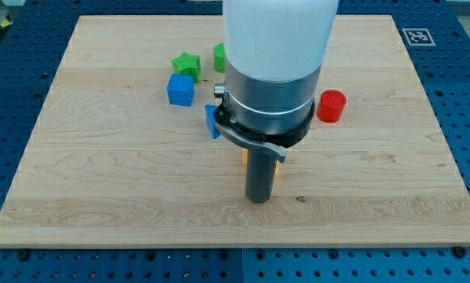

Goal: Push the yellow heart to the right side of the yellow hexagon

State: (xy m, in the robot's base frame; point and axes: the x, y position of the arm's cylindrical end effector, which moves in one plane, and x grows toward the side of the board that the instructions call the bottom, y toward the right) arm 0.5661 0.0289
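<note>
My tip (258,201) rests on the wooden board (101,181) below the view's centre. The arm's wide body hides most of what lies behind it. A sliver of a yellow block (277,171) shows just right of the rod. Another small yellow-orange sliver (244,156) shows just left of the rod. Their shapes are hidden, so I cannot tell which is the yellow heart and which the yellow hexagon, or whether they are one block. The tip looks close to them, on their lower side.
A green star (185,63) and a blue cube (181,90) sit at the upper left. A green block (218,56) and a blue block (212,122) are partly hidden by the arm. A red cylinder (331,106) stands to the right.
</note>
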